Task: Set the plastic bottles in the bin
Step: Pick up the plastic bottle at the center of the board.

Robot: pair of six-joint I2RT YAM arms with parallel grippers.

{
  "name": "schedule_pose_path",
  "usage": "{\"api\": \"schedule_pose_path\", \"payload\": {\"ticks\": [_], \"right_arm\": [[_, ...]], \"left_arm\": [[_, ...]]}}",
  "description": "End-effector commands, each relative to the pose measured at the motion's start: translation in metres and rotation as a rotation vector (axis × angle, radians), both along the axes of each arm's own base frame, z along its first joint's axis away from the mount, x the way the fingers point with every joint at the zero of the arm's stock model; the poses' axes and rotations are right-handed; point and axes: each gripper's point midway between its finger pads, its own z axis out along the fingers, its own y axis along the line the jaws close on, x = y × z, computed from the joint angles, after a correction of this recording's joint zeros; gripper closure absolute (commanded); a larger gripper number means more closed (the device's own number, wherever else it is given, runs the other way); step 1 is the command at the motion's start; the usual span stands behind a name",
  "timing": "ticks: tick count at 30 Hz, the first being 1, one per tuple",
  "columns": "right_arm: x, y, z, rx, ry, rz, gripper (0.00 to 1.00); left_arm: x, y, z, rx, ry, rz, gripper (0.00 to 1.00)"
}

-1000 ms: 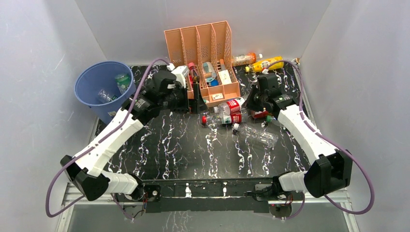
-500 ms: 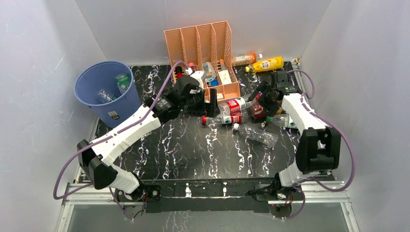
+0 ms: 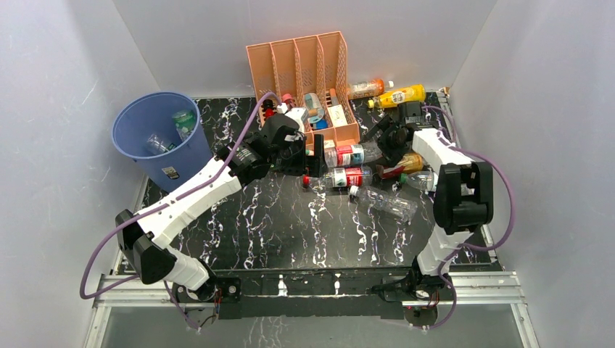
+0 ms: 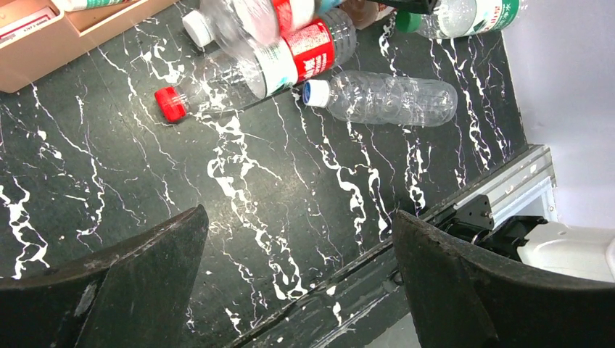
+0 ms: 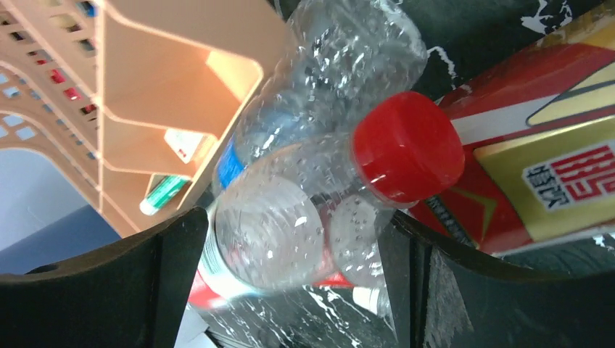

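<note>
Hovering left hand, fingers apart, near red-capped clear plastic bottle on black marbled counter, right hand straddling second clear bottle, clamp unclear, risking slip off slick walls short of round blue bin.

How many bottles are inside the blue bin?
2: a green-labelled bottle by the right inner wall of the bin, and a clear bottle near its middle. More may lie hidden beneath.

Blue bin upright at L, maybe 2 bottles inside, rest lying ctr-right

Bottles before rack, bin leftward.
</note>
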Motion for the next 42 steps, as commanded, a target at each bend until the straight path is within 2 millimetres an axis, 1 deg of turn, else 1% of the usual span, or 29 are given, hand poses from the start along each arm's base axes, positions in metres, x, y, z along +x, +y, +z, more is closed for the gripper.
{"api": "schedule_pose_path", "payload": {"ticks": [1, 3, 7, 8, 9, 12, 14, 16, 18, 20, 21, 24, 28, 30, 33, 37, 40, 42], "right_arm": [[0.016, 0.009, -0.005, 0.027, -0.007, 0.003, 0.02], [0.021, 0.01, -0.01, 0.022, 0.005, 0.007, 0.02], [0.028, 0.017, -0.011, 0.024, -0.001, 0.032, 0.02], [0.029, 0.018, -0.009, 0.021, -0.01, 0.039, 0.03], [0.029, 0.02, -0.007, 0.018, -0.022, 0.043, 0.06], [0.03, 0.022, 0.006, 0.009, -0.071, 0.06, 0.2], [0.031, 0.021, 0.017, 0.003, -0.103, 0.069, 0.35], [0.031, 0.022, 0.029, 0.0, -0.132, 0.074, 0.54], [0.029, 0.022, 0.041, -0.011, -0.171, 0.101, 0.63], [0.027, 0.022, 0.05, -0.019, -0.194, 0.118, 0.65], [0.024, 0.022, 0.064, -0.02, -0.227, 0.126, 0.65], [0.017, 0.024, 0.087, -0.03, -0.276, 0.155, 0.65], [0.002, 0.036, 0.115, -0.009, -0.331, 0.205, 0.64], [-0.004, 0.045, 0.125, 0.011, -0.348, 0.235, 0.64], [-0.012, 0.058, 0.135, 0.027, -0.359, 0.285, 0.64], [-0.022, 0.08, 0.143, 0.037, -0.37, 0.356, 0.64], [-0.032, 0.101, 0.146, 0.042, -0.369, 0.417, 0.64], [-0.037, 0.111, 0.146, 0.043, -0.372, 0.449, 0.64]], "left_arm": [[-0.004, 0.006, 0.015, -0.018, -0.026, 0.007, 0.02], [-0.003, 0.005, 0.014, -0.018, -0.024, 0.005, 0.02], [-0.004, 0.006, 0.013, -0.015, -0.02, 0.006, 0.02], [-0.004, 0.006, 0.012, -0.012, -0.02, 0.007, 0.02], [-0.004, 0.007, 0.012, -0.011, -0.022, 0.007, 0.02], [-0.004, 0.006, 0.011, -0.008, -0.018, 0.005, 0.02], [-0.004, 0.004, 0.01, -0.014, -0.013, -0.005, 0.02], [-0.006, -0.002, 0.008, -0.03, -0.004, -0.029, 0.02], [-0.007, -0.008, 0.007, -0.05, 0.0, -0.054, 0.02], [-0.008, -0.012, 0.005, -0.058, 0.004, -0.07, 0.02], [-0.007, -0.013, 0.006, -0.059, -0.001, -0.075, 0.02], [-0.004, -0.019, 0.007, -0.064, -0.014, -0.099, 0.02], [0.002, -0.029, 0.001, -0.045, -0.029, -0.136, 0.02], [0.006, -0.032, -0.004, -0.019, -0.039, -0.148, 0.02], [0.011, -0.037, -0.009, 0.007, -0.054, -0.166, 0.02], [0.016, -0.041, -0.015, 0.033, -0.063, -0.176, 0.02], [0.018, -0.043, -0.017, 0.043, -0.068, -0.176, 0.02], [0.02, -0.045, -0.017, 0.043, -0.073, -0.175, 0.02]]}}
